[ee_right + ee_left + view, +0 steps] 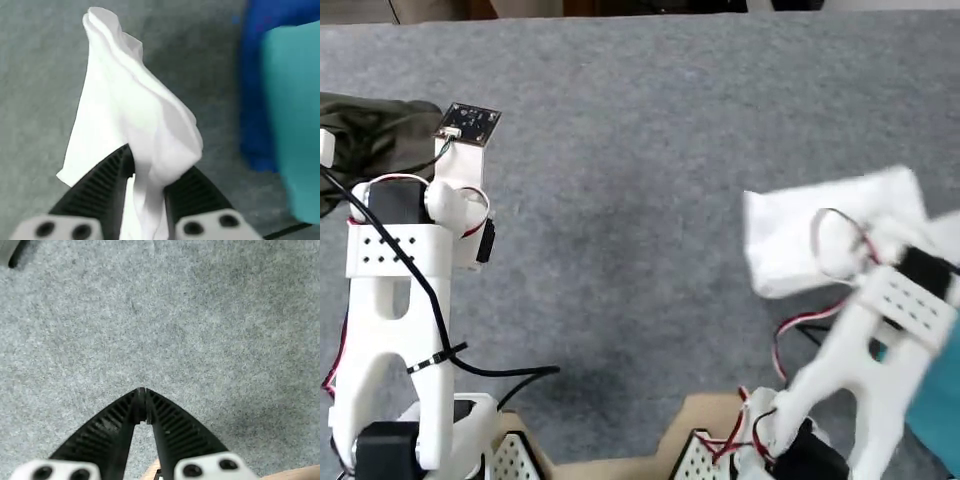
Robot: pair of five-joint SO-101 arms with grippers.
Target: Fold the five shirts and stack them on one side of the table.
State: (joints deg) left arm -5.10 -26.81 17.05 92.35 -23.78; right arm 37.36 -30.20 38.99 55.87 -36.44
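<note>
The grey felt table (620, 120) takes up most of what we see from above. On it we find two white arms: the left arm (395, 280) stands along the left side, and the right arm (880, 320) slants in from the lower edge toward the right side.

The white shirt (810, 235) hangs from the right gripper over the right half of the table as a rumpled, roughly rectangular patch, and the right arm's wrist sits over its right-hand part. In the right wrist view we see the same white shirt (135, 115) as a bunched, layered fold that runs away from the fingers, with the grey felt behind it.

A teal shirt (295, 115) lies just beside the white one, and we see it again at the lower right edge of the high view (935, 405). A blue shirt (255, 100) lies under the teal shirt, showing along its edge.

A dark green cloth (370, 130) is heaped at the table's far left edge, touching the left arm's wrist.

The right gripper (155, 165) pinches the white shirt, its black ribbed fingers clamped on either side of the fold. The left gripper (141, 397) holds nothing; its jaws are pressed together, tips meeting over bare felt.

A small camera board (470, 122) sits on the tip of the left arm's wrist.
</note>
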